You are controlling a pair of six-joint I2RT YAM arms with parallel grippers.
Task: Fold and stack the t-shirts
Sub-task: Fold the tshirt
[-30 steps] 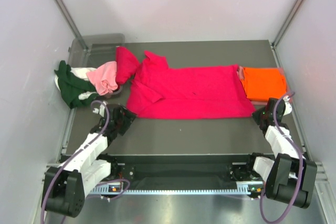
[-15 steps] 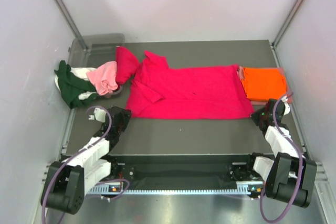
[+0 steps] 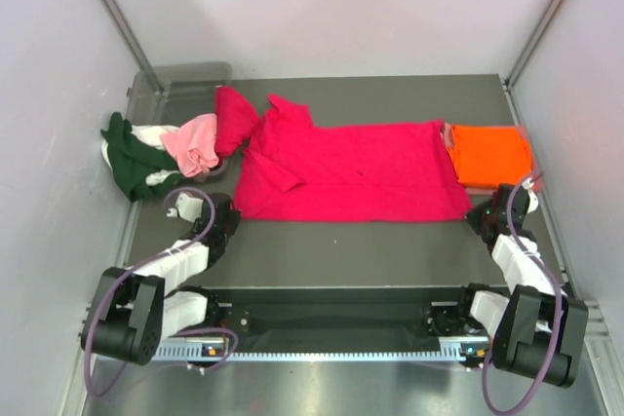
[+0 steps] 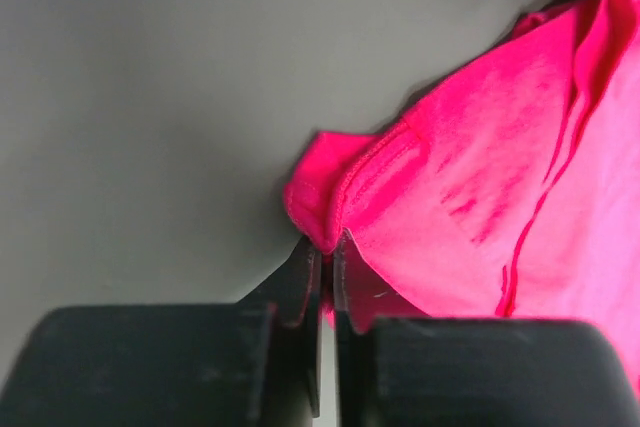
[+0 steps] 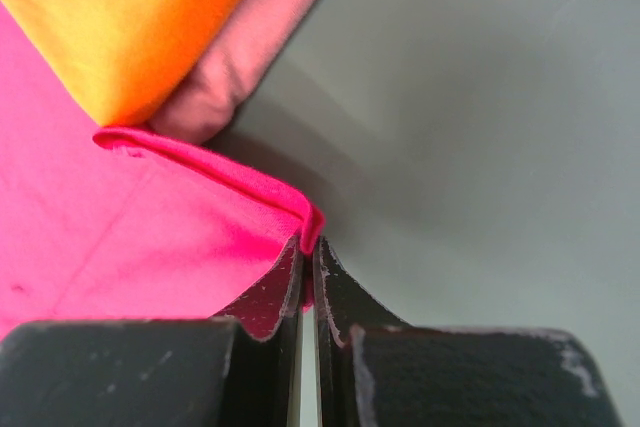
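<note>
While the crimson t-shirt [image 3: 351, 172] lies flat, end effectors [image 4: 328, 243] [image 5: 308, 246] pinch its near corners.

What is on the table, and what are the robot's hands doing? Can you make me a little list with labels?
Table: dark grey
Red shirt: spread flat across the middle
Left gripper: shut on the red shirt's near left corner
Right gripper: shut on the red shirt's near right corner
Orange shirt: folded at the right end, lying on a pink shirt
Pile: green, white and pink shirts bunched at the left edge
Bin: clear plastic, far left corner
</note>
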